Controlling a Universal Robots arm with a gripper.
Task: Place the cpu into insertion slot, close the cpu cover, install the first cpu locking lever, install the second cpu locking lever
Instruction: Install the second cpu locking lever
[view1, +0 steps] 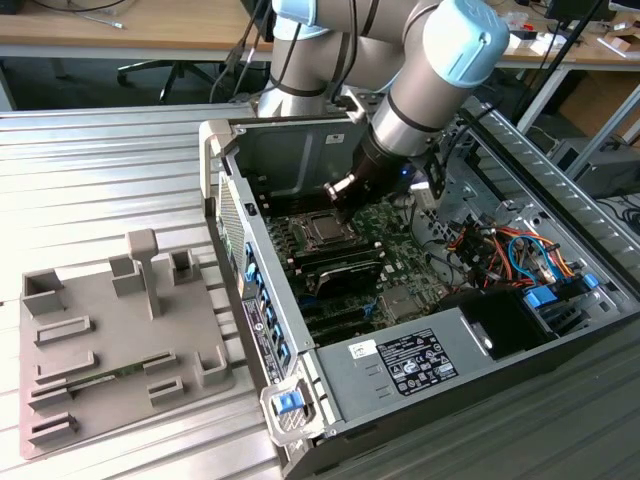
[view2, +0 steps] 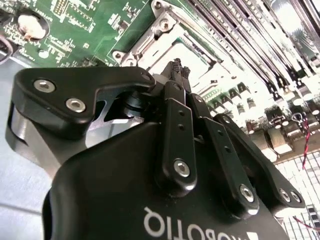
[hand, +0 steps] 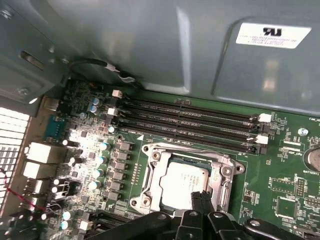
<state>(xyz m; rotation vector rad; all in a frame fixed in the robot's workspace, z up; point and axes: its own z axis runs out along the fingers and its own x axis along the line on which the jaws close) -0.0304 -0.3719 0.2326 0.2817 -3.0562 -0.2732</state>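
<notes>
the cpu (hand: 184, 181) is seen seated in the slot (hand: 150, 192) on the green board (hand: 280, 165), inside the open computer case (view1: 330, 375) that lies on the ribbed metal surface (view1: 110, 170). in the first wrist view the silvery cover (hand: 186, 151) appears folded down around the chip, its frame lying flat along the socket rim with the chip's face showing through the cut-out. so placing the chip is judged done, and closing the cover looks done or nearly so.

the gripper (hand: 201, 196) is held low over one edge of the socket, its dark fingers (hand: 200, 200) brought close together with nothing seen between them; the tips rest at or just above the edge of the chip and cover, and contact cannot be confirmed. in the exterior view the gripper (view1: 340, 192) is seen just above the socket (view1: 322, 230).

whether either locking lever is latched cannot be told, as the levers are not clearly made out. the lever steps are judged to remain.

a grey fixture tray (view1: 110, 350) lies on the surface beside the case, well apart from the work.
</notes>
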